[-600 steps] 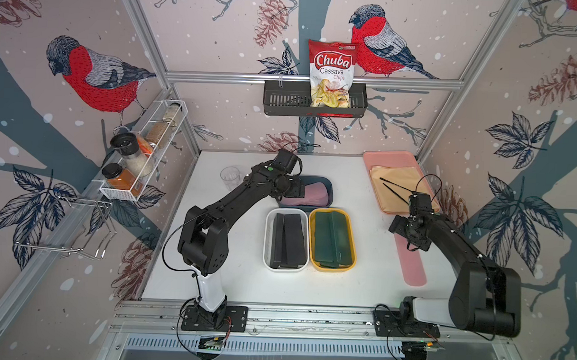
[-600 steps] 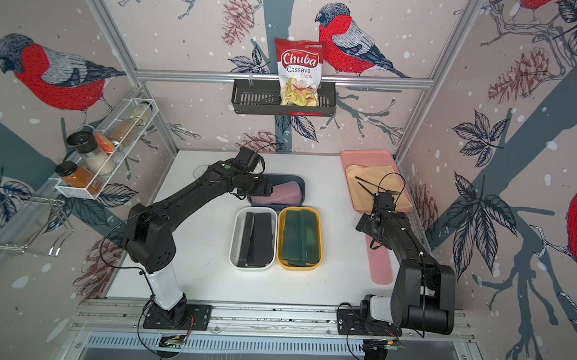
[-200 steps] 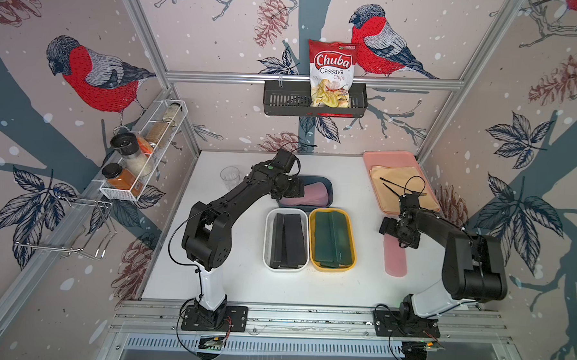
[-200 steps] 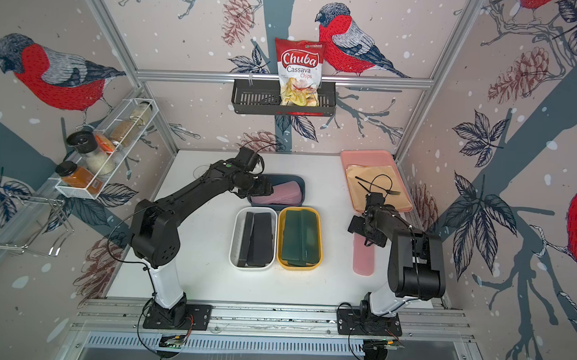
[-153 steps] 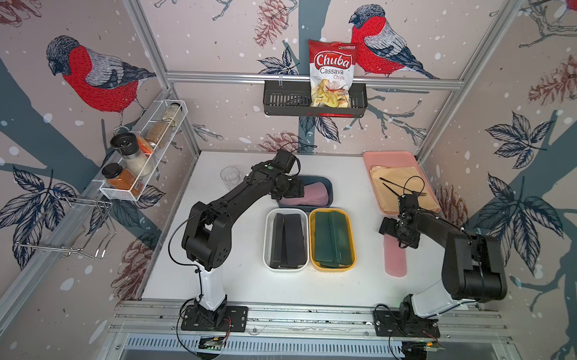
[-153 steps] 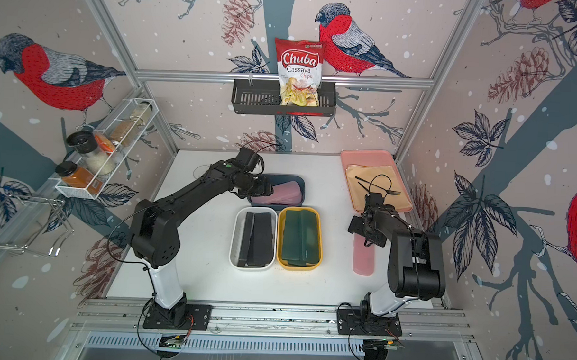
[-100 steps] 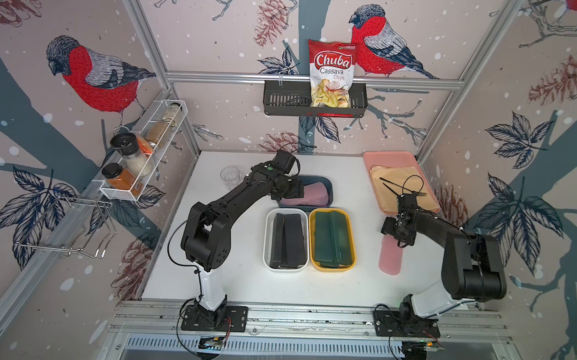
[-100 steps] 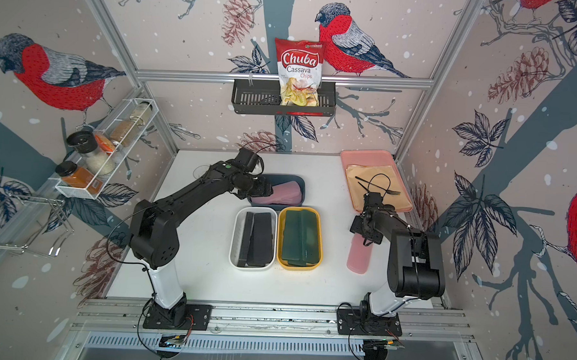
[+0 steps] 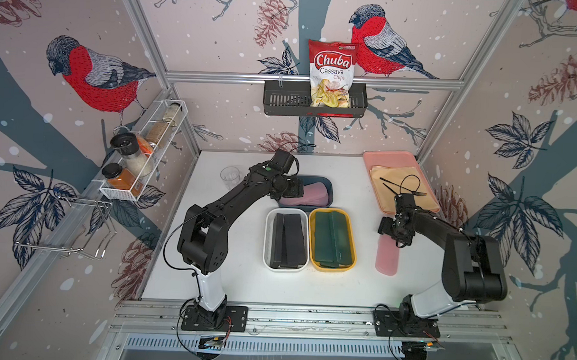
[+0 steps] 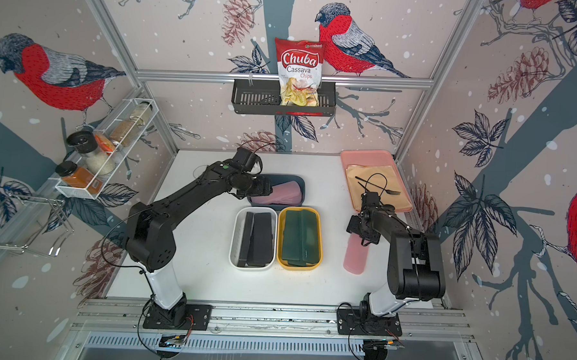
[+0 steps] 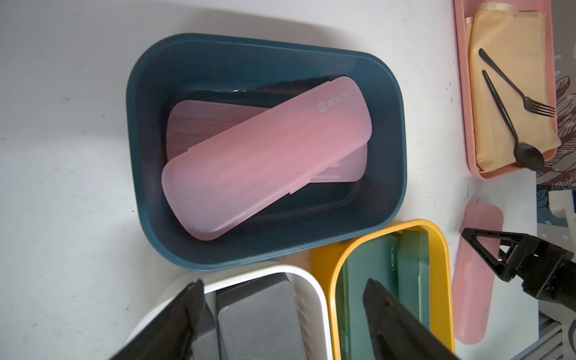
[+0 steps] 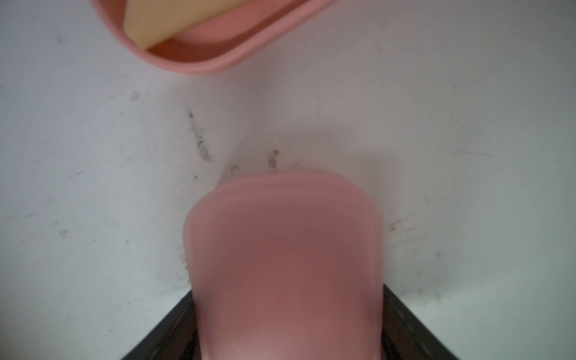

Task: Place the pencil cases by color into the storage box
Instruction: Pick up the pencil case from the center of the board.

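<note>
Table (image 9: 242, 285): white, scuffed, and everything sits on it.
Tubs: dark blue tub (image 11: 149, 224) right below the left gripper (image 9: 291, 191). The white tub (image 9: 267, 240) and yellow tub (image 9: 354, 244) touch side by side, just beside it.
Pink tray (image 9: 392, 155): just beyond the right gripper (image 9: 393, 230).
Glass cup (image 9: 229, 176): near the left gripper, apart.
Loose pink pencil case (image 9: 386, 258): one end at the right gripper.

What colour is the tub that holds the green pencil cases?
The tub is yellow; a top view shows it best.

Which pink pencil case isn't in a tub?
The pink case lying on the table, one end in the right gripper; the other two lie in the dark blue tub.
</note>
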Action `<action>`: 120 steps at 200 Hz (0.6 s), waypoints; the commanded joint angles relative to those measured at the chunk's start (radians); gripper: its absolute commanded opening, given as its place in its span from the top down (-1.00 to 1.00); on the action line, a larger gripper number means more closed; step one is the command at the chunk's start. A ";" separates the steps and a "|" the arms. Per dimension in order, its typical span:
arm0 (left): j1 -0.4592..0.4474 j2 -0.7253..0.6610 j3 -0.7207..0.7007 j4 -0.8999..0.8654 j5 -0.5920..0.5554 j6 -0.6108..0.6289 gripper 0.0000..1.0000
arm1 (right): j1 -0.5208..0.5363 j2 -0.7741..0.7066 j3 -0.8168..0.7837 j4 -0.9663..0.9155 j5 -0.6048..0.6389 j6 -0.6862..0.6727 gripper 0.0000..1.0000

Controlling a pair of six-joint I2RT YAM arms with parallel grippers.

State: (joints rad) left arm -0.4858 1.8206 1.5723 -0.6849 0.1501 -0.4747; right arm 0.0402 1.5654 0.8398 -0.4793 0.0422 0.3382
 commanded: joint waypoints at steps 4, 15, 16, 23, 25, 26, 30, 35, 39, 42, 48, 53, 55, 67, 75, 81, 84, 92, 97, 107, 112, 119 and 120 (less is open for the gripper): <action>0.006 -0.013 -0.001 0.014 -0.018 0.001 -0.68 | 0.006 -0.020 0.023 -0.031 -0.025 -0.021 -0.13; 0.009 -0.016 -0.001 0.014 -0.018 0.001 -0.68 | 0.007 -0.027 0.030 -0.039 -0.027 -0.027 -0.12; 0.009 -0.016 -0.001 0.014 -0.018 0.002 -0.68 | 0.008 -0.028 0.031 -0.040 -0.027 -0.028 -0.11; 0.011 -0.017 -0.001 0.014 -0.018 0.001 -0.68 | 0.009 -0.034 0.035 -0.043 -0.027 -0.030 -0.11; 0.010 -0.017 -0.001 0.014 -0.018 0.001 -0.68 | 0.010 -0.034 0.037 -0.044 -0.028 -0.031 -0.11; 0.011 -0.017 -0.001 0.014 -0.019 0.001 -0.68 | 0.010 -0.035 0.038 -0.045 -0.029 -0.032 -0.11; 0.012 -0.019 0.000 0.014 -0.018 0.001 -0.68 | 0.010 -0.039 0.041 -0.048 -0.030 -0.033 -0.10; 0.013 -0.020 0.000 0.013 -0.020 0.003 -0.68 | 0.010 -0.041 0.046 -0.051 -0.031 -0.036 -0.10; 0.016 -0.021 0.000 0.015 -0.020 0.004 -0.68 | 0.012 -0.044 0.050 -0.054 -0.033 -0.038 -0.10; 0.017 -0.022 0.000 0.014 -0.020 0.004 -0.68 | 0.012 -0.046 0.054 -0.056 -0.033 -0.039 -0.10; 0.016 -0.023 0.000 0.014 -0.021 0.003 -0.68 | 0.012 -0.048 0.061 -0.060 -0.035 -0.044 -0.09; 0.018 -0.025 0.000 0.015 -0.021 0.005 -0.69 | 0.014 -0.050 0.066 -0.065 -0.036 -0.048 -0.09; 0.019 -0.025 0.000 0.016 -0.021 0.005 -0.68 | 0.014 -0.052 0.070 -0.067 -0.037 -0.048 -0.09; 0.023 -0.028 -0.001 0.016 -0.023 0.005 -0.68 | 0.016 -0.058 0.085 -0.074 -0.042 -0.058 -0.09; 0.026 -0.030 -0.001 0.016 -0.023 0.007 -0.69 | 0.018 -0.062 0.097 -0.080 -0.043 -0.067 -0.08; 0.028 -0.032 -0.003 0.016 -0.023 0.006 -0.68 | 0.020 -0.065 0.105 -0.085 -0.045 -0.074 -0.08; 0.027 -0.034 -0.003 0.017 -0.023 0.006 -0.68 | 0.022 -0.066 0.111 -0.086 -0.047 -0.078 -0.08; 0.030 -0.038 -0.005 0.019 -0.023 0.006 -0.68 | 0.025 -0.072 0.123 -0.089 -0.050 -0.092 -0.08; 0.032 -0.038 -0.007 0.021 -0.023 0.005 -0.69 | 0.028 -0.072 0.130 -0.091 -0.053 -0.101 -0.08; 0.035 -0.046 -0.012 0.025 -0.021 0.004 -0.68 | 0.031 -0.077 0.145 -0.091 -0.061 -0.121 -0.08; 0.037 -0.048 -0.015 0.029 -0.022 0.004 -0.68 | 0.035 -0.079 0.152 -0.092 -0.067 -0.134 -0.08; 0.039 -0.055 -0.020 0.036 -0.021 0.001 -0.68 | 0.039 -0.079 0.163 -0.093 -0.074 -0.155 -0.08; 0.038 -0.055 -0.021 0.037 -0.021 0.001 -0.68 | 0.040 -0.080 0.166 -0.092 -0.076 -0.158 -0.08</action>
State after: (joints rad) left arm -0.4549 1.7855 1.5635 -0.6788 0.1307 -0.4740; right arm 0.0696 1.4963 0.9726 -0.5556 -0.0044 0.2546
